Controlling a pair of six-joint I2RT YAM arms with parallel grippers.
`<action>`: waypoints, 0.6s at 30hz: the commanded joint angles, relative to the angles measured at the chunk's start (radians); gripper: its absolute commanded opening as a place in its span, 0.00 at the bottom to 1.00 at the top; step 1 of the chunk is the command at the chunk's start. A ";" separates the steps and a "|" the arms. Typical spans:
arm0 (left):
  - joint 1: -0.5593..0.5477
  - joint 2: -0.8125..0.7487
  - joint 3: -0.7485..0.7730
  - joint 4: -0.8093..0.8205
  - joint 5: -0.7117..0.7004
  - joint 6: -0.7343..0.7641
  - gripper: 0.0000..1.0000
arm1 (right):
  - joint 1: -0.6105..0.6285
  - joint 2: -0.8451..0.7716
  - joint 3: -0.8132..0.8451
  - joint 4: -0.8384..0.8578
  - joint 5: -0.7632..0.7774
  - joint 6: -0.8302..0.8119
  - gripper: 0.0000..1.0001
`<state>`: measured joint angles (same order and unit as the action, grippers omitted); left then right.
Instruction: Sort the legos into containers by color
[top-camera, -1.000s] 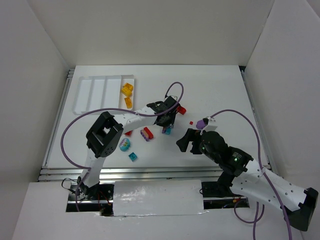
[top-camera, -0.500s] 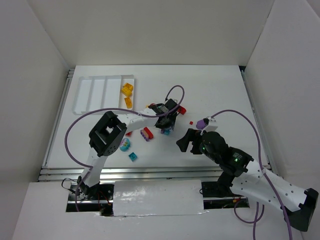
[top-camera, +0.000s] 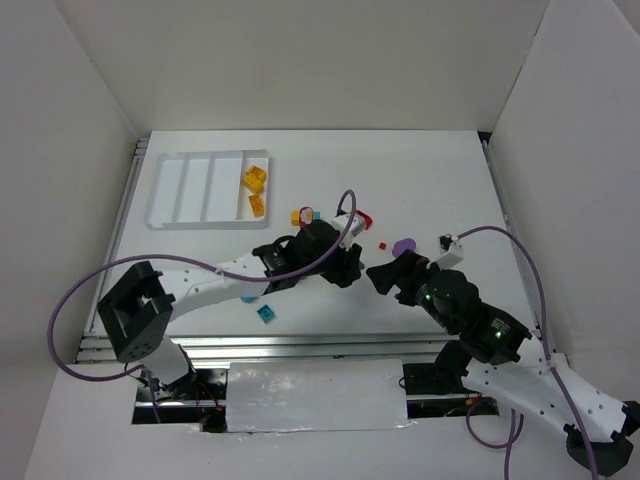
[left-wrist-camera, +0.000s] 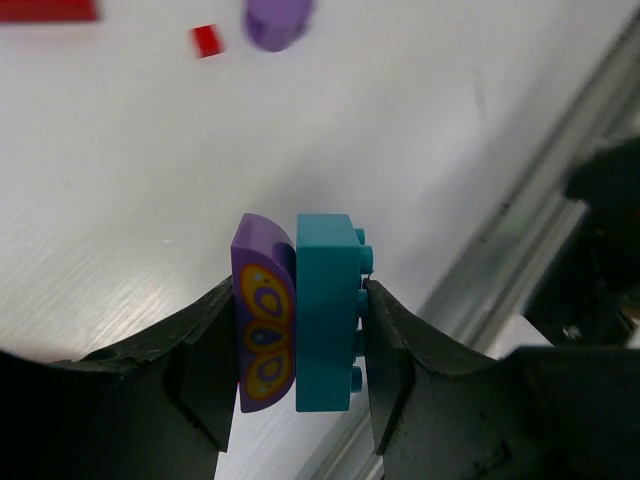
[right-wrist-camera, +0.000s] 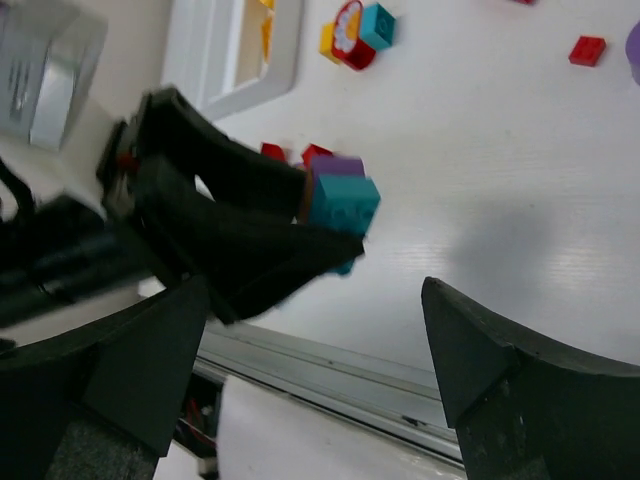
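Left claw (left-wrist-camera: 298, 330) clamps partway shut; right claw (right-wrist-camera: 315, 340) gapes wide.

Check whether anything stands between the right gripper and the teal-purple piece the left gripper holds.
Nothing visible does: the teal-purple piece, pinched by the left gripper, faces the right gripper across open air, its fingers spread.

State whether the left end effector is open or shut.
Shut: the left end effector pinches a teal and purple lego pair between its fingers.

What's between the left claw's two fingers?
A purple butterfly brick pressed against a teal brick, both pinched there; the left wrist view shows it.
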<state>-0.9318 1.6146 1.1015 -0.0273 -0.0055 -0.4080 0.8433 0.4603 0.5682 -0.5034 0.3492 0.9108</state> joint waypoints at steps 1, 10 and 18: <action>-0.042 -0.083 -0.086 0.237 0.114 0.109 0.00 | -0.010 -0.015 0.073 -0.010 0.048 0.057 0.93; -0.128 -0.191 -0.140 0.302 0.101 0.189 0.00 | -0.013 -0.023 0.082 -0.020 -0.007 0.076 0.74; -0.136 -0.222 -0.147 0.316 0.091 0.189 0.00 | -0.012 0.040 0.058 0.000 -0.107 0.063 0.74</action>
<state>-1.0634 1.4281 0.9482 0.2115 0.0834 -0.2413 0.8356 0.4641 0.6231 -0.5251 0.2855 0.9764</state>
